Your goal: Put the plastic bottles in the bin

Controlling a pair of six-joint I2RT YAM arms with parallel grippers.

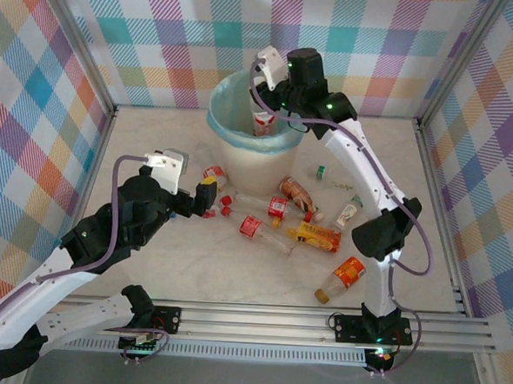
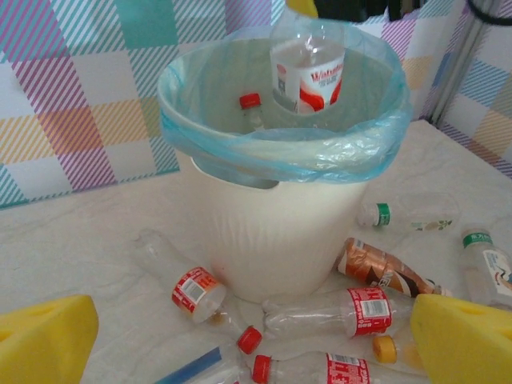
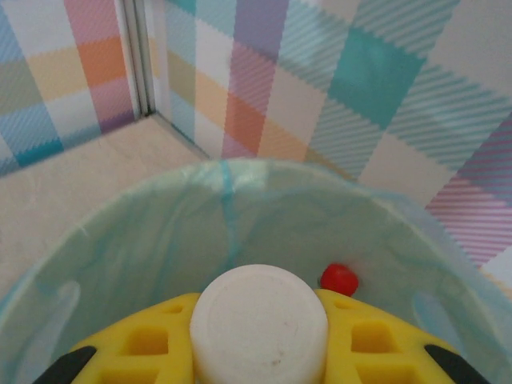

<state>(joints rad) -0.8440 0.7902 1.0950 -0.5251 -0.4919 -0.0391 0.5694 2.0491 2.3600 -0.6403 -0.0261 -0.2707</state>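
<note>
Top external view: we saw the right gripper (image 1: 266, 108) poised over the bin (image 1: 219, 120), which stood by the far edge of the table (image 1: 190, 275), about midway along it
Right gripper: clamped on a red-and-white labelled bottle (image 2: 308, 68); its white cap sat between the yellow fingers (image 3: 360, 344); the bottle hung upright in the bin's mouth
Left gripper (image 1: 202, 199): jaws wide apart, nothing between them; it hovered high by the bin's near-left side
Step in hand: we judged it the drop; the bottle was over the opening but not yet let go
Next move: parting the right jaws looked enough, as the bottle sat well within the rim; a red-capped bottle (image 2: 250, 101) already lay inside
Loose bottles (image 1: 317, 237): about ten lay on the table between the bin and the near edge, most toward the right; several lay below the left gripper
Room: the blue bag (image 2: 352, 148) overhung the rim; bare table lay toward the near-left corner; the frame rail (image 1: 438, 212) ran close along the right edge
</note>
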